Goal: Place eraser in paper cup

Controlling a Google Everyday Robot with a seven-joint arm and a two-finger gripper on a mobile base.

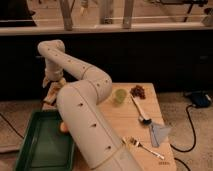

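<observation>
My hand (pixel 53 81) at the desk's (pixel 155 107) ten o'clock corner, fingers spread, green cup (pixel 120 96) at twelve o'clock.

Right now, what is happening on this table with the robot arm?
A white robot arm bends over a wooden table. Its gripper hangs at the far left corner with the fingers open, above some objects too unclear to name. I cannot see an eraser or a white paper cup. On the table lie a light green cup, a dark cluster like grapes, a spoon, a fork and a green tray.
</observation>
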